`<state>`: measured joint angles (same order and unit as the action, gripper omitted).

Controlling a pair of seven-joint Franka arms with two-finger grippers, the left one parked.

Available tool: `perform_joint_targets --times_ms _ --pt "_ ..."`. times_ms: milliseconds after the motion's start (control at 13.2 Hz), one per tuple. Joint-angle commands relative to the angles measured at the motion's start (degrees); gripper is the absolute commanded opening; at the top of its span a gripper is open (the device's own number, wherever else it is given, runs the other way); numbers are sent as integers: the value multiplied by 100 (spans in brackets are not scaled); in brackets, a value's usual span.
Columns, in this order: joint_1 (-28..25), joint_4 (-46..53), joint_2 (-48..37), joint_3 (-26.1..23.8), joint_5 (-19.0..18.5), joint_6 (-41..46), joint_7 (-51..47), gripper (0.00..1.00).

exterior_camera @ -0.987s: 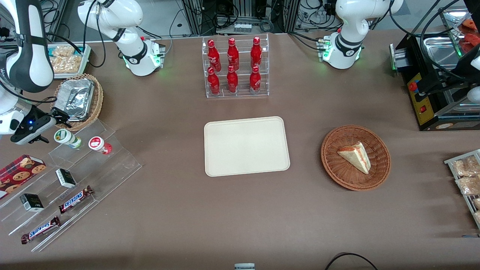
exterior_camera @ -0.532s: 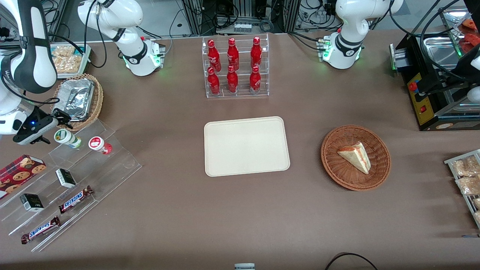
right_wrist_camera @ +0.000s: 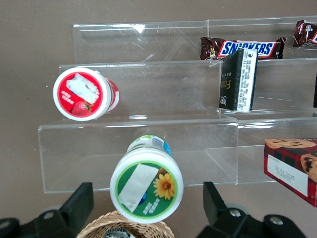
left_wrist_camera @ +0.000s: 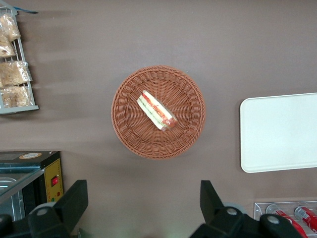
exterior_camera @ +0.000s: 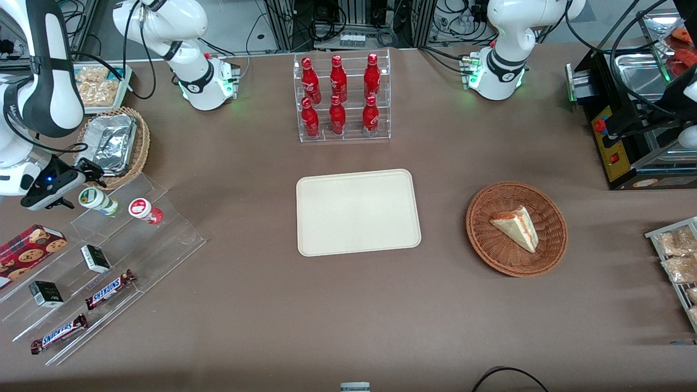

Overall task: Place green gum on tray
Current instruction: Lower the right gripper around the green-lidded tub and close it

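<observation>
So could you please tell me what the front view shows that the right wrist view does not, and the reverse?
Only the front view shows the tray, the red bottles and the basket with the sandwich. Only the right wrist view shows the sunflower on the green gum lid and the strawberry on the red gum lid. Both show the two gums, the Snickers bars and the clear stepped shelf. Both also show the hand, open, poised over the green gum.

We look down from high at the front over the whole brown surface (exterior_camera: 261, 305). Our right wrist camera hangs close above the green-and-white lidded gum bottle (right_wrist_camera: 146, 185) (exterior_camera: 97, 200); our left wrist camera looks straight down, sharing the cream-beige rectangular tray (left_wrist_camera: 280, 133) (exterior_camera: 358, 212).
</observation>
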<state>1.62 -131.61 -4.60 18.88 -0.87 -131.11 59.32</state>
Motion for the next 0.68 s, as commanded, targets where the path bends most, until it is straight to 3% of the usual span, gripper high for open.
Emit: perform_joint_targets --times_ms 0,608 --pt "6 -58 29 19 8 -178 88 98" --pt "-47 -23 126 2 43 -301 9 97"
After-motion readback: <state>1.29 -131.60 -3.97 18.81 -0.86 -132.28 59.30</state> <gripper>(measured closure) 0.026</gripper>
